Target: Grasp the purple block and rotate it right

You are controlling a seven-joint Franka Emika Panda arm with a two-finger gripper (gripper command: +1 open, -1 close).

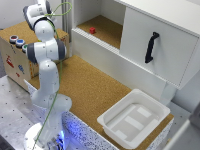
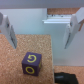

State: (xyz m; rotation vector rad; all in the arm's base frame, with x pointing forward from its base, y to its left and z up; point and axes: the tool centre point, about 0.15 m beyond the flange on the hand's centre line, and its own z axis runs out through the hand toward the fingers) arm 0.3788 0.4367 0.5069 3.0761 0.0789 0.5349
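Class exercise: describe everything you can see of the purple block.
The purple block shows only in the wrist view: a small cube, matte purple, with a yellow ring-like mark on its upper face. It sits flat on the cork surface, slightly turned. The tool hangs open above it; neither finger touches it.

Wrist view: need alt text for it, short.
A purple block with a yellow letter-like mark on its top face sits on a cork surface, between and just beyond the two pale fingers of the open gripper, which is not touching it. A white wall runs behind the cork, and a dark object sits at the frame's edge.
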